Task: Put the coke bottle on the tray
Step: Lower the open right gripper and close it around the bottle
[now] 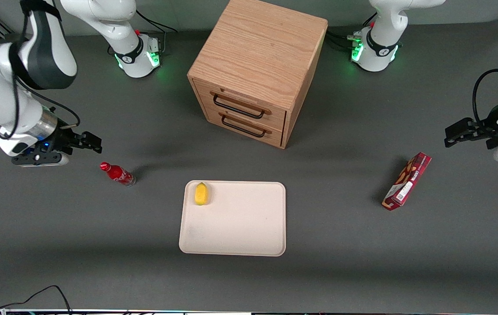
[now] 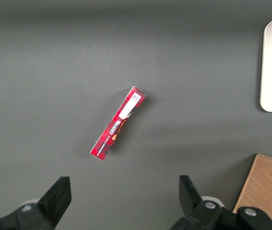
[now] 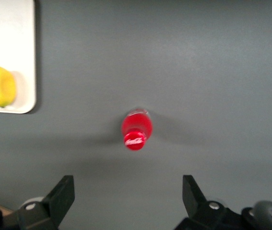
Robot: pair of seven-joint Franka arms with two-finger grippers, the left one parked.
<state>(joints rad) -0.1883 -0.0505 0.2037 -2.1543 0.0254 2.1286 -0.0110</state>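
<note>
The small red coke bottle (image 1: 117, 173) stands on the grey bench, not yet on the big flat cream tray (image 1: 235, 227). The black gripper (image 1: 86, 142) hangs above it, wide apart and grasping nothing, so grabbing and carrying are left.

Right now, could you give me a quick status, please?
Tool open, above table near coke bottle. Bottle standing on table, off tray. Lemon in tray corner.
</note>
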